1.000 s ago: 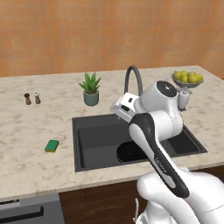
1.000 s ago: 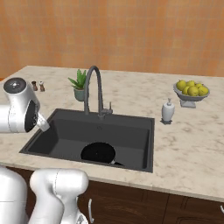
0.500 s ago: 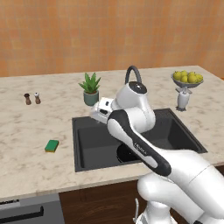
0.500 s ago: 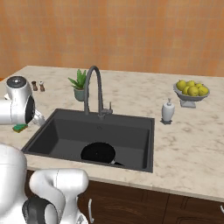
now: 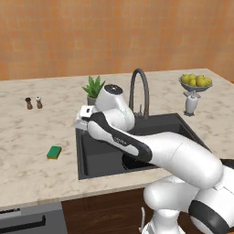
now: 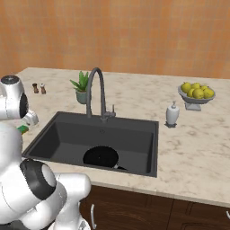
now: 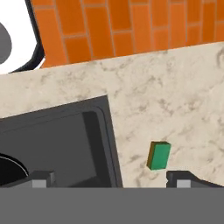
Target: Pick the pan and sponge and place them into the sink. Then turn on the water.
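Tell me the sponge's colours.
The sponge has a green top over a yellow layer, clearest in the hand view.

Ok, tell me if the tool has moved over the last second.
Yes. In the left base view the tool, open, has swung left from beside the faucet to the sink's left edge, toward the sponge.

arm: swung from above the sink's (image 5: 137, 141) right half across to its left rim, toward the sponge (image 5: 54, 152); elbow higher
claw (image 5: 82, 118): was over the basin near the faucet (image 5: 138, 91); now at the left edge, well above the surface (image 5: 32, 141); jaws wide as before
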Robot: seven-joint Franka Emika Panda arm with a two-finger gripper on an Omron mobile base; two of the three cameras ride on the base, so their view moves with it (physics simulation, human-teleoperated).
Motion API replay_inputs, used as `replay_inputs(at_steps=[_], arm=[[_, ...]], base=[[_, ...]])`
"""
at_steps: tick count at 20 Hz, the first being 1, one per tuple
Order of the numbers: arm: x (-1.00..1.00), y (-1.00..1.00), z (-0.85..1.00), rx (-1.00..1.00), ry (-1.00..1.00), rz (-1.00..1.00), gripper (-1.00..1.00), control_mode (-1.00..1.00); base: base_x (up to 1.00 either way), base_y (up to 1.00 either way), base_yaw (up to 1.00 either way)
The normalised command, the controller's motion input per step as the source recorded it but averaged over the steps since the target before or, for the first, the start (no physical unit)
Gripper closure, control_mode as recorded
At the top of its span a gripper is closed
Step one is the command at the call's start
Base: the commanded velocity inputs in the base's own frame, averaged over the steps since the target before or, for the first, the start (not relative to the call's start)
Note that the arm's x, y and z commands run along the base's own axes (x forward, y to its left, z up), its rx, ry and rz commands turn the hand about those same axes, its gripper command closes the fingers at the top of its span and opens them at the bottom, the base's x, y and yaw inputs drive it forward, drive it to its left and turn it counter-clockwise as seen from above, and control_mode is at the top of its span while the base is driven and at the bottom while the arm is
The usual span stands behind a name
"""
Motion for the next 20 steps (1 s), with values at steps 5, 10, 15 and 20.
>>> replay_inputs(at_steps=[5, 10, 15, 20], arm=[[0.31, 0.55, -0.29, -0.07, 0.07, 0.07, -1.0, -1.0], [0.42, 0.61, -0.44, -0.11, 0.06, 0.05, -1.0, -1.0], [0.39, 0.49, -0.43, -0.11, 0.02, 0.05, -1.0, -1.0], [0.37, 0.44, -0.43, -0.11, 0.0, 0.03, -1.0, -1.0]], base=[[0.0, 0.0, 0.0], [0.0, 0.0, 0.0], [0.0, 0.0, 0.0], [0.0, 0.0, 0.0]])
